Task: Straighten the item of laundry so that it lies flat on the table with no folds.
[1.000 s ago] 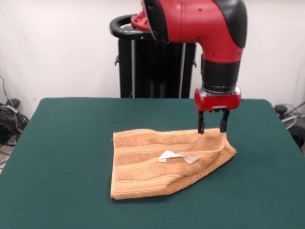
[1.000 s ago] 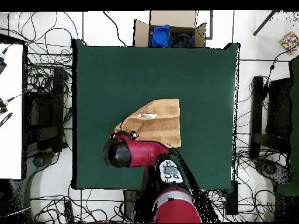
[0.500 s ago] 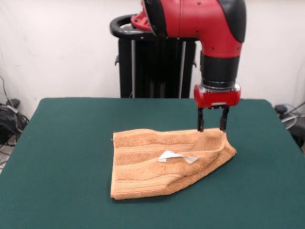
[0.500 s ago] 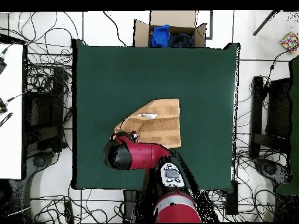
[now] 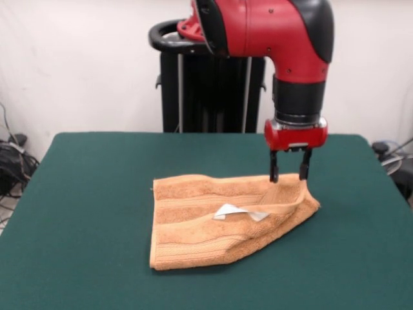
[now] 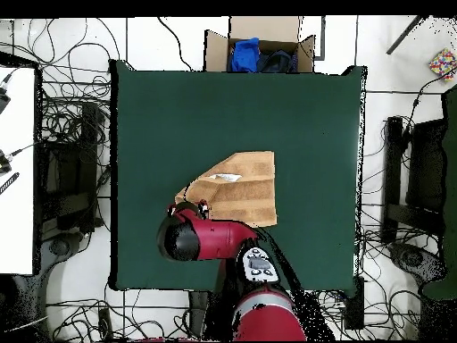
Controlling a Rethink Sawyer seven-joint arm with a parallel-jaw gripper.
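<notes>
The item of laundry [image 5: 219,219] is an orange-tan towel lying folded over itself on the green table [image 5: 90,194], with a white tag [image 5: 239,211] showing on top. Its right part is folded diagonally and rises in a ridge toward the far right corner. My gripper [image 5: 288,175] stands open, pointing straight down, with its fingertips [image 5: 274,175] right at that raised corner and nothing clamped between them. In the overhead view the towel [image 6: 241,188] shows as a slanted shape, and the red arm [image 6: 210,237] covers the gripper at the towel's lower left corner.
A cardboard box [image 6: 259,49] with blue and dark cloth stands just off the table's top edge in the overhead view. Cables lie on the floor around the table. Wide green cloth surrounds the towel on all sides.
The gripper rose slightly half a second ago and has come back down to the towel's corner, a touch to the right. The towel has not moved.
</notes>
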